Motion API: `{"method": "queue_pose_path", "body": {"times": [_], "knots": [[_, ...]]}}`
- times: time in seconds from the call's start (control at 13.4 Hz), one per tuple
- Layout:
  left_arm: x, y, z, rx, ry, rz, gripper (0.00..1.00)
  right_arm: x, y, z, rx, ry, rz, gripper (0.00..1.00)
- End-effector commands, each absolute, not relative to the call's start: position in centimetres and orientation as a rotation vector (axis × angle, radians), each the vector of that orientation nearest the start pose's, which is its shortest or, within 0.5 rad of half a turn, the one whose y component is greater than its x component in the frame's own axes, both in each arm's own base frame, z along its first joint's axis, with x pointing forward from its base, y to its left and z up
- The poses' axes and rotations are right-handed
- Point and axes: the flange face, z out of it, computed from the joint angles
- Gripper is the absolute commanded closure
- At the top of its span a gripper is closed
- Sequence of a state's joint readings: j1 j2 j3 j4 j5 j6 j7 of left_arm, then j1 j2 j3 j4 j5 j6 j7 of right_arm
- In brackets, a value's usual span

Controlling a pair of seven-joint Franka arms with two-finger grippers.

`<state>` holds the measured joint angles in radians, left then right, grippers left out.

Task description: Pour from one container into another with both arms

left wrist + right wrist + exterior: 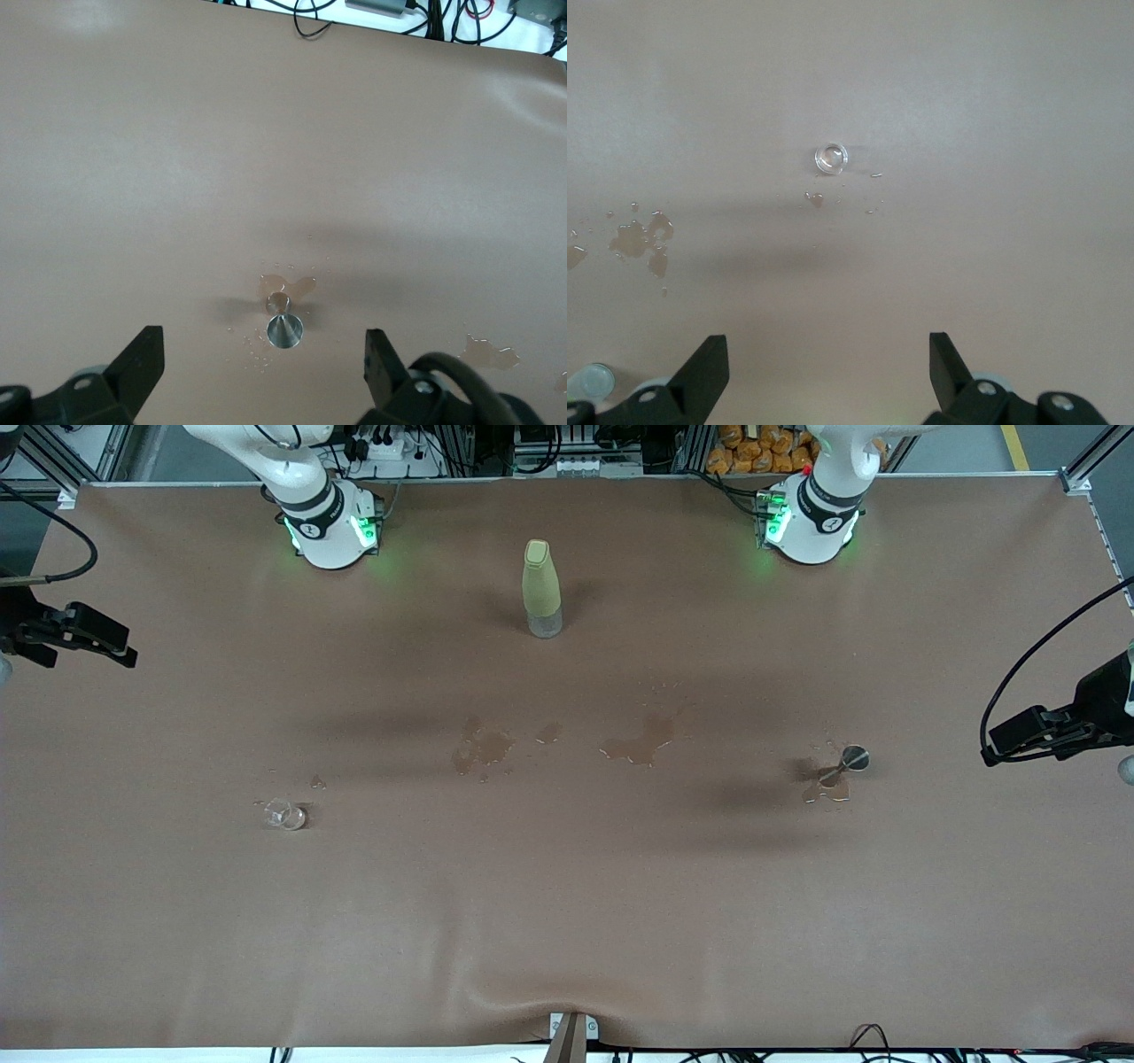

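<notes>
Both grippers spread wide and empty, waiting high at the table's ends: left gripper (999, 751) over the left arm's end above the small metal cup (854, 758) standing in a puddle (828, 790), right gripper (124, 657) over the right arm's end, the clear glass (285, 815) below, nearer the front camera. Likely light, rigid, wet and slippery, the glass fragile too; best pinched across the walls at mid-height. Tall capped bottle (541, 589) upright between the bases; spills (638, 744) mid-table.
</notes>
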<state>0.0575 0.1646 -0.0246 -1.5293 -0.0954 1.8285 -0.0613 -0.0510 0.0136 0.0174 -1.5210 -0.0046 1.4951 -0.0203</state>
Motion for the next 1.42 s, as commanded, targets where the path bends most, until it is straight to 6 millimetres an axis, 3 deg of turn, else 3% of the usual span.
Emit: {"method": "queue_pose_path", "body": {"times": [0.0, 1.35], "knots": [[62.5, 1.5, 57.6, -3.233, -0.184, -0.212, 0.00, 55.5, -2.1, 63.7, -3.162, 0.032, 0.069, 0.00], [62.6, 1.4, 57.3, -3.234, -0.179, -0.202, 0.00, 55.4, -3.5, 63.7, -3.161, 0.012, 0.067, 0.00]]}}
